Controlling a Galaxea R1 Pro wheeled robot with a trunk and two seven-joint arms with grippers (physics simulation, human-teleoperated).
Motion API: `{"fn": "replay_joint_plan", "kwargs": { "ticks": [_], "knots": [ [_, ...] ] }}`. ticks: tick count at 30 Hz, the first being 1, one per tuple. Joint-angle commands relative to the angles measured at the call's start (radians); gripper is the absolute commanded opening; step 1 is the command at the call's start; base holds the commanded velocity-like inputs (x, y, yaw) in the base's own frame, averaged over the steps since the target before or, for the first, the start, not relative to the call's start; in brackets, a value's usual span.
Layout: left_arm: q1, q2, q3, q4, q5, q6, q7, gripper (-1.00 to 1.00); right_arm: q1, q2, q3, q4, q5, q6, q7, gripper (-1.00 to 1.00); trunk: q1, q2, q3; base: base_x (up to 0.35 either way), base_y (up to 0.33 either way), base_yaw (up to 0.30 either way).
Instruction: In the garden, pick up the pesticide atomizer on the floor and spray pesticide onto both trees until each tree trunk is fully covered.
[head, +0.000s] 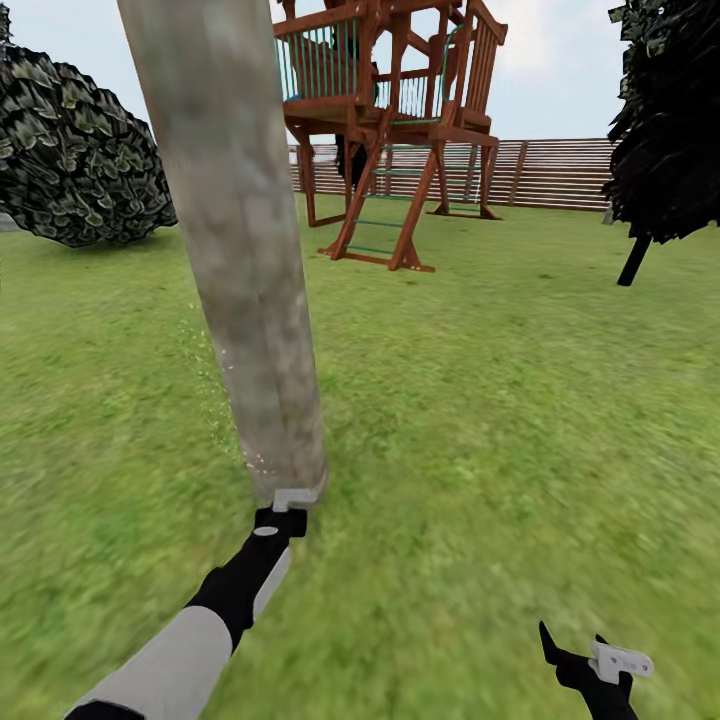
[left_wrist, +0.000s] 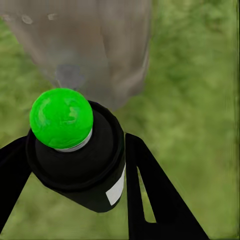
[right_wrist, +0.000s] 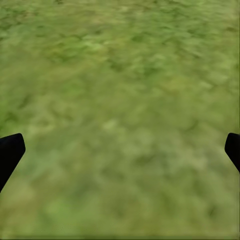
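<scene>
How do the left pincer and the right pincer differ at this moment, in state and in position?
The left pincer is shut on the pesticide atomizer, whose green top faces the tree trunk; the right pincer is open and holds nothing. In the head view, the left pincer is stretched out to the base of the trunk, while the right pincer sits low and apart, over bare grass. Both have black fingers.

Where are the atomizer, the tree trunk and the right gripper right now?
pesticide atomizer (left_wrist: 75, 160): left wrist view, on its black body.
tree trunk (head: 240, 250): head view, on mid-trunk bark.
right gripper (right_wrist: 120, 150): right wrist view, between the fingertips.
</scene>
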Motion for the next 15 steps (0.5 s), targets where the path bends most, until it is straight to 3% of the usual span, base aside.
{"fn": "replay_joint_plan", "kwargs": {
  "ticks": [1,3,5,7,9,10,11,12,13,15],
  "knots": [
    [0.000,0.002,-0.003,-0.005,0.000,0.003,0.001,-1.00,0.000,0.000,0.000,0.000,0.000,0.000,0.000,1.00,0.000,0.000,0.000,-0.194,0.000,0.000],
    [0.002,0.014,-0.001,-0.012,0.004,0.006,0.001,-1.00,0.000,0.000,0.000,0.000,0.000,0.000,0.000,1.00,0.000,0.000,0.000,-0.296,0.000,0.000],
    [0.002,0.083,0.033,-0.026,0.009,0.035,0.000,-1.00,0.000,0.000,0.001,0.000,0.001,0.000,0.000,1.00,0.000,0.000,0.000,-0.234,0.000,0.000],
    [0.002,0.075,0.037,-0.044,0.002,0.068,0.002,-1.00,0.000,0.000,0.001,0.000,0.001,0.000,0.000,1.00,0.000,0.000,0.000,-0.031,0.000,0.000],
    [-0.001,0.037,0.036,-0.066,0.000,0.081,0.003,-1.00,0.000,0.000,0.001,0.000,0.001,0.000,0.000,1.00,0.000,0.000,0.000,-0.006,0.000,0.000],
    [-0.003,0.013,0.036,-0.104,-0.002,0.139,0.004,-1.00,0.000,0.000,0.001,0.000,0.001,0.000,0.000,1.00,0.000,0.000,0.000,-0.002,0.000,0.000],
    [-0.001,0.011,0.037,-0.166,-0.003,0.187,0.005,-1.00,0.000,-0.001,0.000,0.000,0.001,0.000,0.000,1.00,0.000,0.000,0.000,0.000,0.000,0.000],
    [-0.002,0.058,0.044,-0.220,-0.002,0.216,0.006,-1.00,0.000,-0.001,0.000,0.000,0.001,0.000,0.000,1.00,0.000,0.000,0.000,0.000,0.000,0.000],
    [-0.002,0.088,0.048,-0.228,0.003,0.228,0.005,-1.00,0.000,-0.001,0.000,0.000,0.001,0.000,0.000,1.00,0.000,0.000,0.000,-0.092,0.000,0.000],
    [0.002,0.122,0.077,-0.284,0.005,0.301,0.004,-1.00,0.000,-0.001,0.000,0.000,0.001,0.000,0.000,1.00,0.000,0.000,0.000,-0.249,0.000,0.000]
  ]
}}
